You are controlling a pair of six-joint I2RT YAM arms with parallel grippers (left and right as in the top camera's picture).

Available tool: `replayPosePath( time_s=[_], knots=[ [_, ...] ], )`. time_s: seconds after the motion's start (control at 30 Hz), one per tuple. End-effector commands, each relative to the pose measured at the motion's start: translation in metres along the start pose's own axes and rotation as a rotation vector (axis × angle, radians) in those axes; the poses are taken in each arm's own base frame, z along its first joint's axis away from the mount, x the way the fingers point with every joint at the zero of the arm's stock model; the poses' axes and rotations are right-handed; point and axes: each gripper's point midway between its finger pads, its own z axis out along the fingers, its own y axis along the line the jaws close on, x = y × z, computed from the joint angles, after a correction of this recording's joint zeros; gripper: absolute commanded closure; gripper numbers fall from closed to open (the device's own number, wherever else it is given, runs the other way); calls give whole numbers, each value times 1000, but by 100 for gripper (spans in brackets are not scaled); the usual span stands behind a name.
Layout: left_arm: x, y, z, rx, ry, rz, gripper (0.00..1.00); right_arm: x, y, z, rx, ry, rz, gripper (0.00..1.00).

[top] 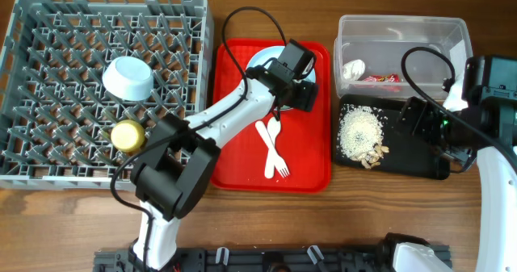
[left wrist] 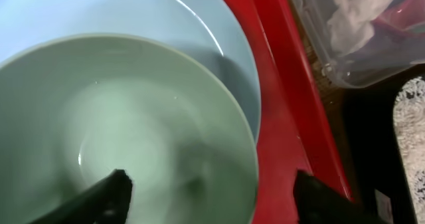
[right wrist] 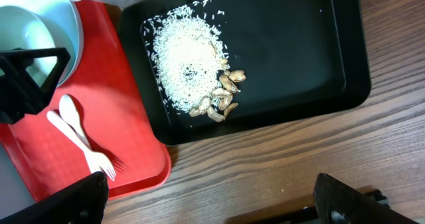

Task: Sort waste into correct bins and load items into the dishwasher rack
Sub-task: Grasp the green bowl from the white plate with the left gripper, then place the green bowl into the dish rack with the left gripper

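On the red serving tray (top: 242,163) a pale teal bowl (left wrist: 133,117) sits on the round blue-white plate (left wrist: 229,48). My left gripper (left wrist: 214,191) is open and straddles the bowl's right rim, one finger inside it and the other over the tray. A white spoon (top: 262,132) and fork (top: 275,161) lie crossed on the tray. The grey dishwasher rack (top: 48,54) holds an upturned teal bowl (top: 128,77) and a yellow cup (top: 128,135). My right gripper (right wrist: 212,204) hangs open over the black tray (right wrist: 299,44), nothing between its fingers.
The clear tub (top: 436,30) at the back right holds a white scrap (top: 353,69) and a red wrapper (top: 381,78). Beige-white food scraps (top: 359,131) are heaped in the black tray's left half. Black cables loop over both arms.
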Motion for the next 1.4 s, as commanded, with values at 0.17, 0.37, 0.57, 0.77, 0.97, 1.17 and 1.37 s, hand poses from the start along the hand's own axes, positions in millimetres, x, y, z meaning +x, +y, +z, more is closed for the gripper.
replayPosePath(
  time_s=[0.17,0.37,0.57,0.77,0.97,1.17,1.37],
  knots=[
    [14,2,14,-10,50,5,76,-1,1,-2,-10,-7,-17,0],
    [13,1,12,-9,47,6,96,0,1,-2,-8,-4,-18,0],
    [-21,-10,-41,25,-72,10,96,0,1,-2,-8,-3,-18,0],
    [-60,8,-139,34,-242,-36,96,1,0,-2,-7,-2,-18,0],
    [-86,85,-222,145,-378,-193,96,0,1,-2,-8,-4,-18,0],
    [-80,157,-240,396,-375,-352,96,0,1,-2,-8,-4,-21,0],
    [-59,223,-224,651,-342,-525,96,0,1,-2,-8,-4,-21,0]
  ],
)
